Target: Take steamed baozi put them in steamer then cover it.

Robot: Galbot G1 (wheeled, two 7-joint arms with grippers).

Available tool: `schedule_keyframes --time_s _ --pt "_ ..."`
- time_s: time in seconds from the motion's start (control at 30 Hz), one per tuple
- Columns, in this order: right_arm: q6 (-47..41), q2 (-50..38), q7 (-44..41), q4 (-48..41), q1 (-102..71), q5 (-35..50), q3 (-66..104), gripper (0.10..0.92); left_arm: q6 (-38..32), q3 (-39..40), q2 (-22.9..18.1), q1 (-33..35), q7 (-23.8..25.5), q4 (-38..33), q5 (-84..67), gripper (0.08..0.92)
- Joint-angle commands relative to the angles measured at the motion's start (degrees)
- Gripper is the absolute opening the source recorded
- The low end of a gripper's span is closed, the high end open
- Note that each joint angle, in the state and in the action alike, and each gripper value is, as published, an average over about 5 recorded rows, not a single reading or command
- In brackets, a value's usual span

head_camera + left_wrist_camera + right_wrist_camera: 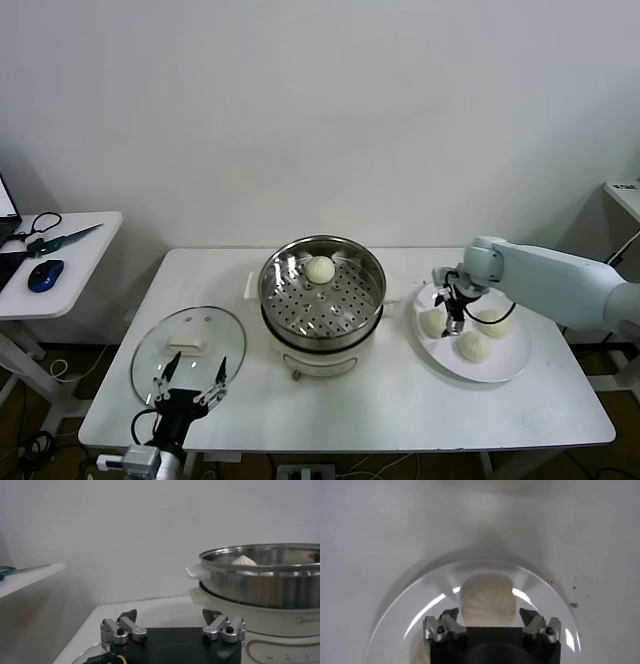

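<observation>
Our right gripper (449, 318) hangs over the white plate (505, 372), its fingers apart on both sides of one baozi (486, 601) but not squeezing it yet. Two more buns (474, 346) sit right beside it, and one bun (320, 269) already lies in the steamer (322, 288). Our left gripper (190, 386) waits wide open at the near edge of the glass cover (190, 345).

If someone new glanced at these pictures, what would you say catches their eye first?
Probably the shiny steamer at the table's centre, with a single baozi at its far side. Next, the right gripper reaching down over the white plate to its right, straddling one of three buns there. The glass cover lies on the table to the steamer's left, by the idle left gripper.
</observation>
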Motion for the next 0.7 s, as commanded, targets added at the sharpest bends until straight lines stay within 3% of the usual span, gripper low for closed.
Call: schedule_keyframes --time_s 0.03,0.23,0.43,0.7 --pt "-0.37 0.26 0.38 -1.01 -1.35 -0.42 1.12 0.695 0.07 0.05 0.03 0.15 -0.18 -0.1 0.06 0.823" --pt "-0.25 -0.1 -0.19 -0.27 -0.16 0.2 1.62 0.591 0.08 0.34 -0.12 0.1 -0.22 -0.24 0.5 0.823" --pt "0.82 -1.36 -2.36 1.81 5.06 1.97 0.54 0.585 0.06 0.53 -0.29 0.23 -0.2 -0.38 0.86 0.823" --pt "3.67 -0.86 -8.42 7.38 29.76 12.28 -10.78 0.585 0.43 0.65 -0.32 0.14 -0.14 -0.71 1.34 0.823"
